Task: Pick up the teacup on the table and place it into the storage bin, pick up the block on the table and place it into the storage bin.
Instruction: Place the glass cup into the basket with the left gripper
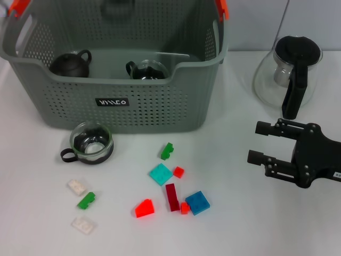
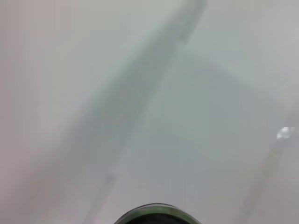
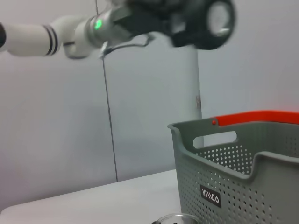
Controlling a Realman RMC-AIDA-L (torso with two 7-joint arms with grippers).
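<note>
Evidently at the teacup step: glass teacup [image 1: 92,142] untouched on the table [image 1: 256,224] just before the storage bin [image 1: 122,112]. Right gripper [image 1: 257,143] spread and empty near the right edge; left gripper [image 3: 205,21] aloft, fingers closed on a cup. Next calls for lowering the held cup into the bin.

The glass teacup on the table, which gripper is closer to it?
Right. The right gripper hovers over the table well off to the teacup's right; the left gripper is raised high, outside the head view.

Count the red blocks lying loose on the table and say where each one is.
4, all in front of the grey perforated storage bin: a small red square block, a dark red long bar, a tiny red block touching it, and a red wedge. None seems hidden.
</note>
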